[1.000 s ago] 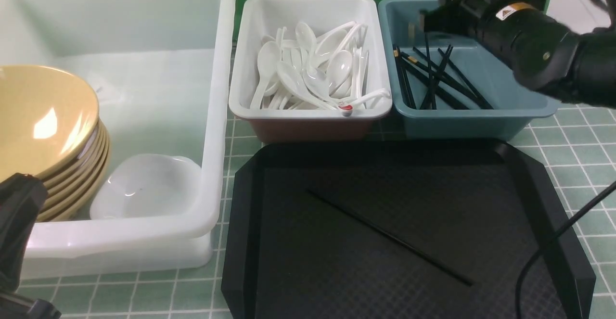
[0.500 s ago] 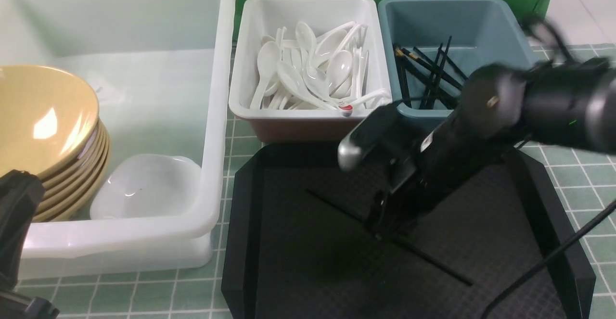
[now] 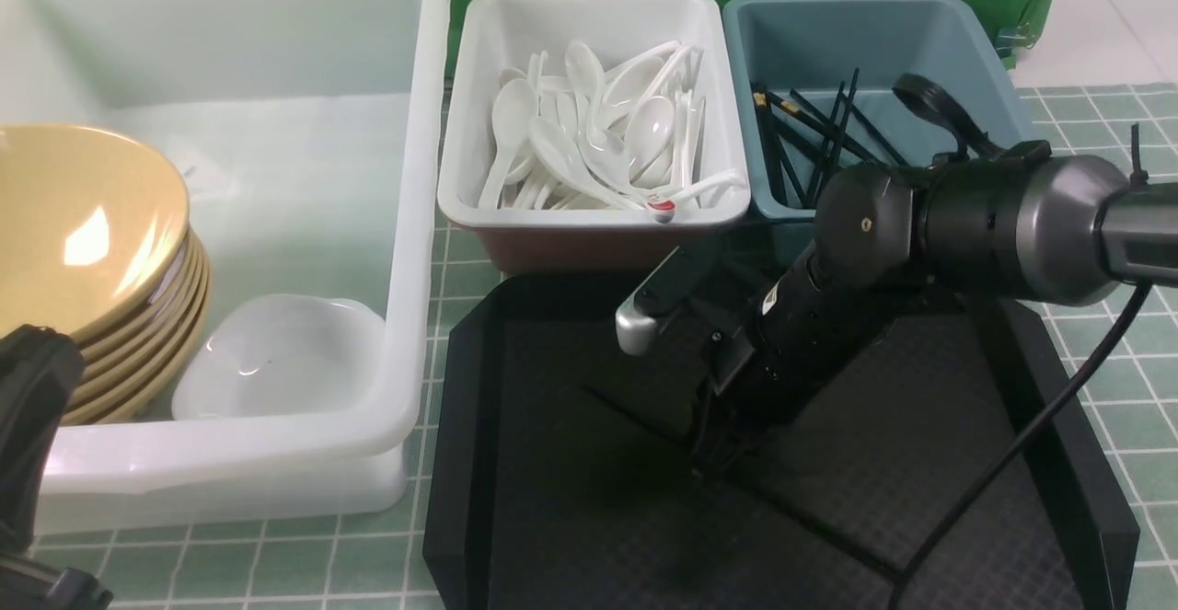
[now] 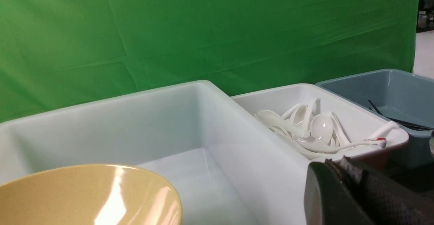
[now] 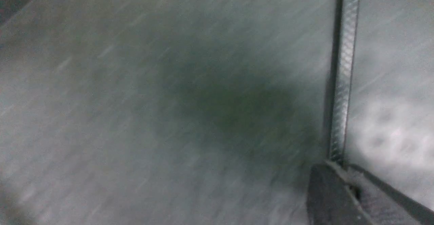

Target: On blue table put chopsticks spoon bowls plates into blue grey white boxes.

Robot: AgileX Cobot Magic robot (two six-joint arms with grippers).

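The lone chopstick point(image 5: 342, 65) lay flat on the black tray point(image 3: 515, 500) by the tabletop's near edge: light, stiff, slick, best pinched mid-length. The right gripper point(image 3: 713, 452) was down at it; its jaws were closed on the chopstick.

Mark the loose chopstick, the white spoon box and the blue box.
loose chopstick point(image 5: 343, 65), right wrist view, middle of its shaft.
white spoon box point(image 3: 589, 17), front view, bare far wall.
blue box point(image 3: 874, 38), front view, bare far wall.
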